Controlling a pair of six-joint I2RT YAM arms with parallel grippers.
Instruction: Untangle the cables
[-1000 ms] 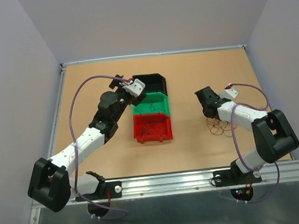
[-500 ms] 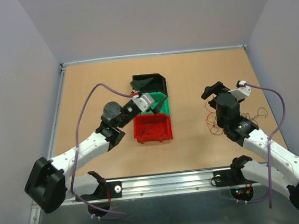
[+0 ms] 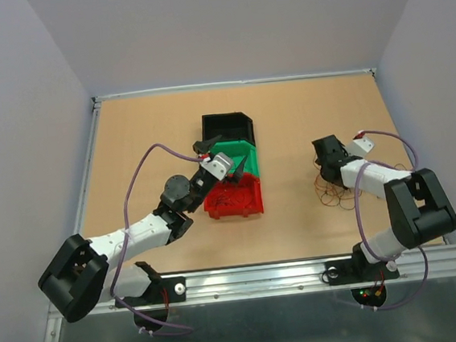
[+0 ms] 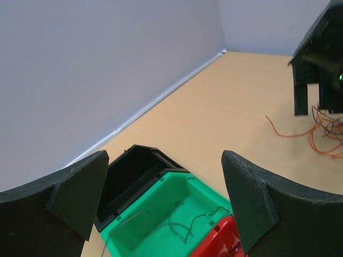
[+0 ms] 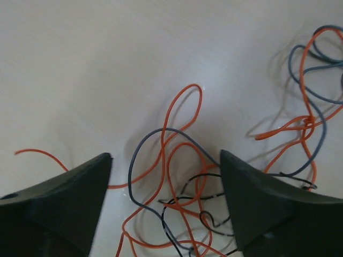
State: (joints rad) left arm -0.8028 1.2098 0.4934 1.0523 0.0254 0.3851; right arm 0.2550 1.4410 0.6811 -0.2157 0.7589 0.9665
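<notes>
1. We see three bins touching in a row on the table [image 3: 143,131]: the black bin [image 3: 228,128] farthest, the green bin [image 3: 244,148] in the middle, the red bin [image 3: 243,204] nearest.
2. The green bin holds a few thin grey strands [image 4: 179,225]; the red bin holds a dark scribble of wire [image 3: 229,195].
3. The left gripper [image 3: 225,157] hangs over the green and red bins, jaws wide, holding nothing.
4. The cables [image 3: 335,194] lie clumped on the table, well right of the bins, beneath the right gripper [image 3: 323,152], whose jaws stand wide with nothing pinched.
5. Only the right wrist view lets us separate orange, grey-blue and black loops.
6. From above, the left gripper covers part of the green bin; a lavender arm cable [image 3: 142,159] arcs beside it.
</notes>
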